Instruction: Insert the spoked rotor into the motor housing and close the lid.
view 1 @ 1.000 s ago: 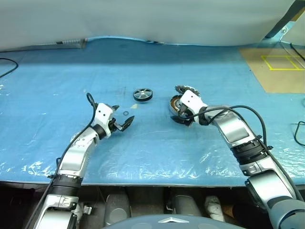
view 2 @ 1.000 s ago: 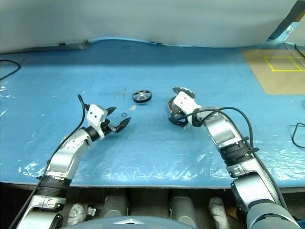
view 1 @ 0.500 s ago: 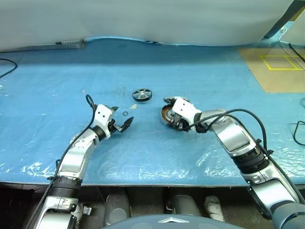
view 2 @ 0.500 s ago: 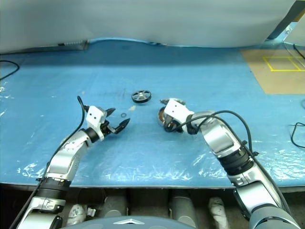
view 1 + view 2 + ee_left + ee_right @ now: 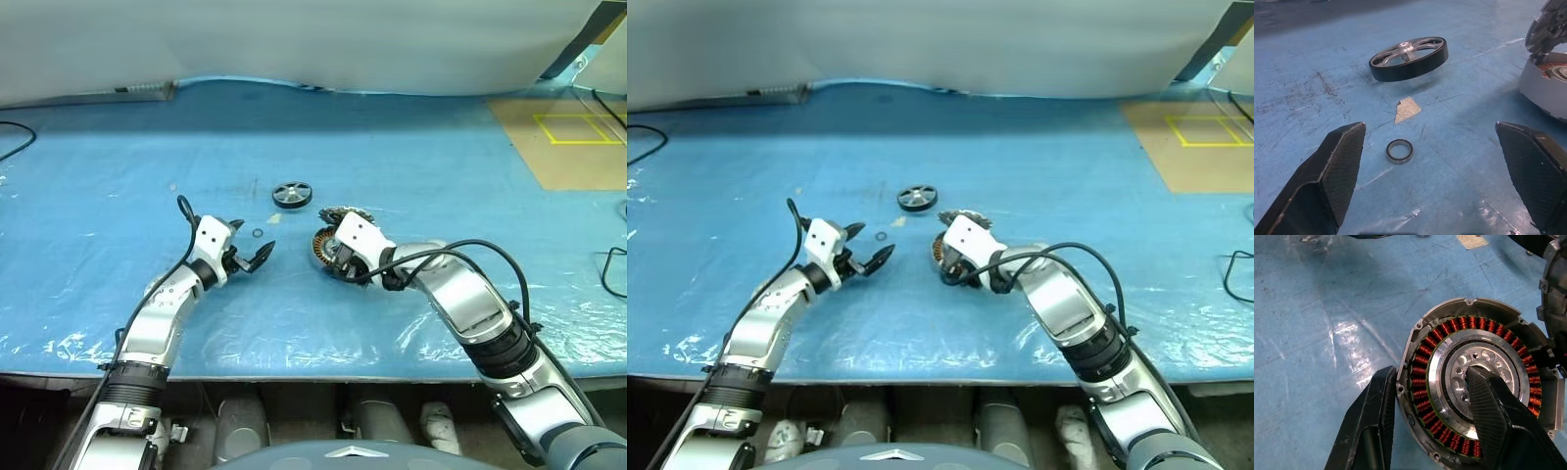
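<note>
A: On the blue-sheeted desk (image 5: 411, 157), mid-front: housing (image 5: 326, 249), base down, copper windings facing up. Clamped in the right hand (image 5: 1432, 423), one finger outside the rim, the other inside the dark centre, jaws about half apart.

B: Lid?

A: Lid (image 5: 349, 216), jagged-edged, swung open, hinged at the housing's far rim, standing up behind it.

B: Rotor?

A: Rotor (image 5: 292, 194), lying flat on the desk, farther out than the housing and just to its left, well apart from both hands. Untouched.

B: Left hand?

A: Left hand (image 5: 247, 257), spread wide, holding nothing, hovering low over the sheet. Pointed toward the rotor, with a small ring (image 5: 1399, 151) and a paper scrap (image 5: 1407, 108) lying on the sheet between hand and rotor.

B: Step in hand?

A: Judged as positioning and steadying the housing, cavity exposed; insertion not yet begun, lid not yet closed. Early in the task.

B: Next move?

A: Probably a reach over the ring to pinch the rotor by its black rim, then a lift and a square seating into the centre. Needs the right finger out of the cavity first, or a re-grip by the outer wall. Ring not to be mistaken for the rotor.
</note>
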You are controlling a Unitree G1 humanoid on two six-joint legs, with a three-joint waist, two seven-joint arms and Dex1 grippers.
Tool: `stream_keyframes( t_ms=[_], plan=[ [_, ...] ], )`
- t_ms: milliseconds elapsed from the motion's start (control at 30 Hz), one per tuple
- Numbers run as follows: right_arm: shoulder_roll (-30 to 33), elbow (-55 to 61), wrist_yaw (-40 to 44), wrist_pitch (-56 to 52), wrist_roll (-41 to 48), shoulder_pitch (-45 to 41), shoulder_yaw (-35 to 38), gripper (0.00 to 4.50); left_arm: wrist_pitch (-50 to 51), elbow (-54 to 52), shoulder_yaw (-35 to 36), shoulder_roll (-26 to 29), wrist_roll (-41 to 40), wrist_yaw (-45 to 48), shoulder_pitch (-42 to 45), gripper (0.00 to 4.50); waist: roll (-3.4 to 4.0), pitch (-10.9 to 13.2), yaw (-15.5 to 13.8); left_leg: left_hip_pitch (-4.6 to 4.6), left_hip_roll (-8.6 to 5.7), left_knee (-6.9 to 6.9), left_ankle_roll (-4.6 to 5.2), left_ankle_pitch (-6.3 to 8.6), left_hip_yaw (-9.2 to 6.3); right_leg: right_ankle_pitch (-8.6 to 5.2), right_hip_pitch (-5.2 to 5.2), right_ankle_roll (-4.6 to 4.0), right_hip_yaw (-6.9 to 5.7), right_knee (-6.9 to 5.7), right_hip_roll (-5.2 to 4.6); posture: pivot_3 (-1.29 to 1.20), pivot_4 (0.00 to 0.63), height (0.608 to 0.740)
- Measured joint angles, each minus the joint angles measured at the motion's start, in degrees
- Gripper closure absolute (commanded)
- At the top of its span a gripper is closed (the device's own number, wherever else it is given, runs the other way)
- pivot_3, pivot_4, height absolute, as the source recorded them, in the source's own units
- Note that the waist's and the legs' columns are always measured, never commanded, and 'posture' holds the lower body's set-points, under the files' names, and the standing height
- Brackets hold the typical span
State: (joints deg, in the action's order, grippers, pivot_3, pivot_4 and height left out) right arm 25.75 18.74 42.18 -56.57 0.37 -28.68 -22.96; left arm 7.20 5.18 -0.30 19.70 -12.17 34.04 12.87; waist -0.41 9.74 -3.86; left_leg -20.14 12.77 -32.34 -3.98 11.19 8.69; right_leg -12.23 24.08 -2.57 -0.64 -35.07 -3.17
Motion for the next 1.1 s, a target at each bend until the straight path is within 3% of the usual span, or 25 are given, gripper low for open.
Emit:
stream_keyframes(
  t_ms=[100,267,533,667,833,1100],
  plan=[
    [-0.28,-0.17,-0.64,-0.01,0.13,-0.15,0.0,2.65,-0.41,0.54,-0.01,-0.01,0.0,0.22,0.14,0.0,0.0,0.0,-0.02,-0.02,0.0,0.02,0.0,0.0,0.0,0.0,0.0,0.0,0.0,0.02,0.0,0.0,0.15,0.74],
    [0.04,0.36,-0.56,-1.85,2.09,-0.45,0.16,0.98,-0.48,0.77,-0.02,-0.07,0.0,0.26,0.25,0.0,0.02,0.01,-0.05,-0.03,-0.01,0.03,0.0,0.0,0.0,0.0,0.01,0.0,0.0,0.03,0.0,0.0,0.15,0.74],
    [1.19,9.56,0.99,-12.46,10.76,-5.72,7.96,0.98,-0.48,0.81,-0.02,-0.09,0.0,0.28,0.27,0.0,0.04,0.02,-0.12,-0.05,-0.01,0.07,-0.01,0.0,0.0,0.0,0.03,0.01,0.0,0.06,0.01,0.0,0.15,0.74],
    [4.05,13.4,2.9,-12.91,15.76,-2.72,12.3,0.98,-0.52,0.84,-0.02,-0.1,-0.03,0.7,0.4,0.0,0.03,0.02,-0.54,-0.09,-0.01,0.12,-0.01,0.0,-0.01,0.0,0.01,0.02,-0.01,0.17,0.0,0.0,0.15,0.74],
    [9.32,14.22,5.64,0.22,17.54,13.6,15.76,0.98,-0.54,1.58,0.39,0.61,-0.05,1.44,0.9,0.0,0.04,0.02,-1.19,-0.13,-0.01,0.16,-0.01,0.0,0.0,-0.01,0.04,0.03,-0.02,0.24,0.0,0.0,0.15,0.74],
    [1.02,3.9,-0.36,27.63,13.57,27.86,18.17,0.98,-0.1,10.81,0.62,0.41,-0.08,2.21,8.87,0.0,0.04,0.02,-0.41,-0.14,-0.06,0.0,0.01,0.01,0.01,0.04,0.03,0.16,0.02,0.21,-0.03,0.0,0.15,0.74]
  ],
)
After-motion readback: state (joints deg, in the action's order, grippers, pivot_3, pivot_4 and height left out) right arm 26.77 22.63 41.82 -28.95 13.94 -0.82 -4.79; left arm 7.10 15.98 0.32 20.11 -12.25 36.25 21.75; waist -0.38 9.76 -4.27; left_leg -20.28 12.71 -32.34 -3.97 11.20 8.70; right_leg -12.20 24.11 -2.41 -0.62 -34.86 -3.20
